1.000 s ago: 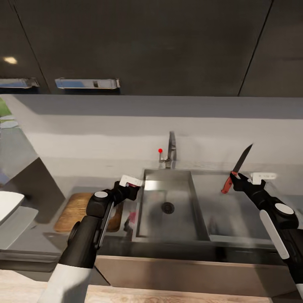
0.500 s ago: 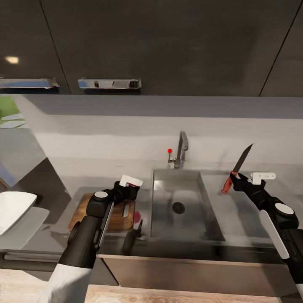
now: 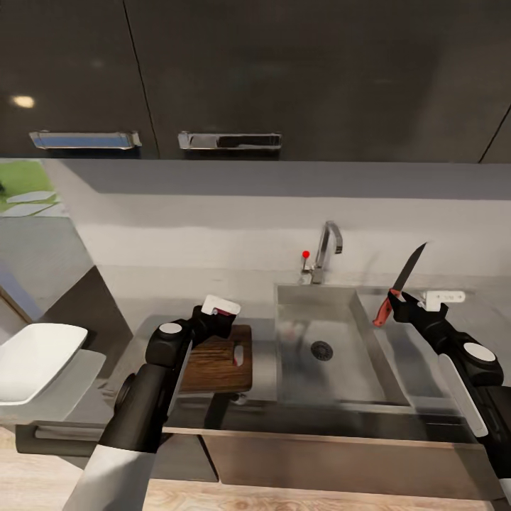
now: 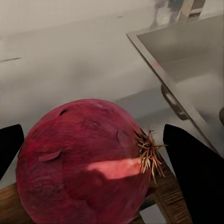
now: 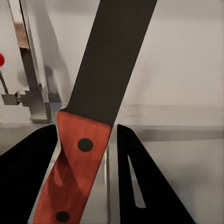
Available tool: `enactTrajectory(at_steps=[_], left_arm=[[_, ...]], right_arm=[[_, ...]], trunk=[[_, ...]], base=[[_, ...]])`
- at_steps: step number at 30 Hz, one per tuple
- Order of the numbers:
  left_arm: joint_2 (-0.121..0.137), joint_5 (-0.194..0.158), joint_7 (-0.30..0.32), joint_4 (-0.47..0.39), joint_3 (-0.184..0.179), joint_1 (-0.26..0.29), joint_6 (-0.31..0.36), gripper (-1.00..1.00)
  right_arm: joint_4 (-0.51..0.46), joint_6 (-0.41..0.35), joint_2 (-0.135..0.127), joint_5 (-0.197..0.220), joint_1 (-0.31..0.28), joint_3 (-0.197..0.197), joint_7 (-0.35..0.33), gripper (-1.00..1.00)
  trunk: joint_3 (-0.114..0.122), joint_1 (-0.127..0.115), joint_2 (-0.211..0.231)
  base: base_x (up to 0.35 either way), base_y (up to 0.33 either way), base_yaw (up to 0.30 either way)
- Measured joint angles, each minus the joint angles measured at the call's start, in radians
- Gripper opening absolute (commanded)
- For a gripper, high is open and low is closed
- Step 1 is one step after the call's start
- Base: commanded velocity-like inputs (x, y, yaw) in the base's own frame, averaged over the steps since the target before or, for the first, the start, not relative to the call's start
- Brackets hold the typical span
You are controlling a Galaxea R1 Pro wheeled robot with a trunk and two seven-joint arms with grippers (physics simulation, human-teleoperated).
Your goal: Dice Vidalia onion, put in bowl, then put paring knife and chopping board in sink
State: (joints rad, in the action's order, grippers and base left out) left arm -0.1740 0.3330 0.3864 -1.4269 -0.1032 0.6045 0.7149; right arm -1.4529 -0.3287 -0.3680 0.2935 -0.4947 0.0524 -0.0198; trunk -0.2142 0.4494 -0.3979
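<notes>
Right hand (image 3: 397, 301) is clamped on the paring knife (image 3: 401, 282): fingers pinch the red handle just below the blade, dark pointed blade angled up and away, held in the air over the right side of the sink (image 3: 341, 348). In the right wrist view the knife (image 5: 88, 121) shows a flat dark blade, red handle with two dark rivets, black fingers (image 5: 140, 182) on either side touching the handle. Left hand (image 3: 216, 318) sits over the far end of the chopping board (image 3: 216, 362), closed around a dark red onion (image 4: 86, 163); left wrist view shows the onion round, papery red skin, dry root tuft facing the sink side, one pale patch on the skin, black fingers (image 4: 193, 172) against both flanks, and board wood (image 4: 14, 205) right under it. Can't tell if the onion touches the board or hangs just above. Board is brown wood with rounded corners, oblong slot at the end nearest the sink, lying flat on the grey table (image 3: 262, 355) just left of the basin. Sink is a grey steel rectangle with a round dark drain (image 3: 321, 349), curved chrome tap (image 3: 326, 248) and red knob (image 3: 306, 254) behind it. White square-ish bowl (image 3: 35, 362) sits well apart at the far left, on a pale flat slab.
</notes>
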Motion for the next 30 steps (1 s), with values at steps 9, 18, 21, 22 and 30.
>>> enactTrajectory(at_steps=[9, 18, 21, 22, 30], left_arm=[[0.0, 0.0, 0.0, 0.0, 0.0, 0.0, 0.0, -1.0], [0.0, 0.0, 0.0, 0.0, 0.0, 0.0, 0.0, -1.0], [0.0, 0.0, 0.0, 0.0, 0.0, 0.0, 0.0, -1.0], [0.0, 0.0, 0.0, 0.0, 0.0, -0.001, 0.0, -1.0], [0.0, 0.0, 0.0, 0.001, 0.0, 0.0, 0.0, -1.0]], right_arm=[[0.0, 0.0, 0.0, 0.0, 0.0, -0.001, 0.0, -1.0], [0.0, 0.0, 0.0, 0.0, 0.0, -0.001, 0.0, -1.0], [0.0, 0.0, 0.0, 0.0, 0.0, -0.001, 0.0, -1.0], [0.0, 0.0, 0.0, 0.0, 0.0, -0.001, 0.0, -1.0], [0.0, 0.0, 0.0, 0.0, 0.0, -0.001, 0.0, -1.0]], trunk=[[0.0, 0.0, 0.0], [0.0, 0.0, 0.0], [0.0, 0.0, 0.0], [0.0, 0.0, 0.0], [0.0, 0.001, 0.0]], base=[[0.0, 0.164, 0.0], [0.0, 0.098, 0.0], [-0.062, 0.075, 0.0], [-0.163, 0.159, 0.0], [-0.127, 0.042, 0.0]])
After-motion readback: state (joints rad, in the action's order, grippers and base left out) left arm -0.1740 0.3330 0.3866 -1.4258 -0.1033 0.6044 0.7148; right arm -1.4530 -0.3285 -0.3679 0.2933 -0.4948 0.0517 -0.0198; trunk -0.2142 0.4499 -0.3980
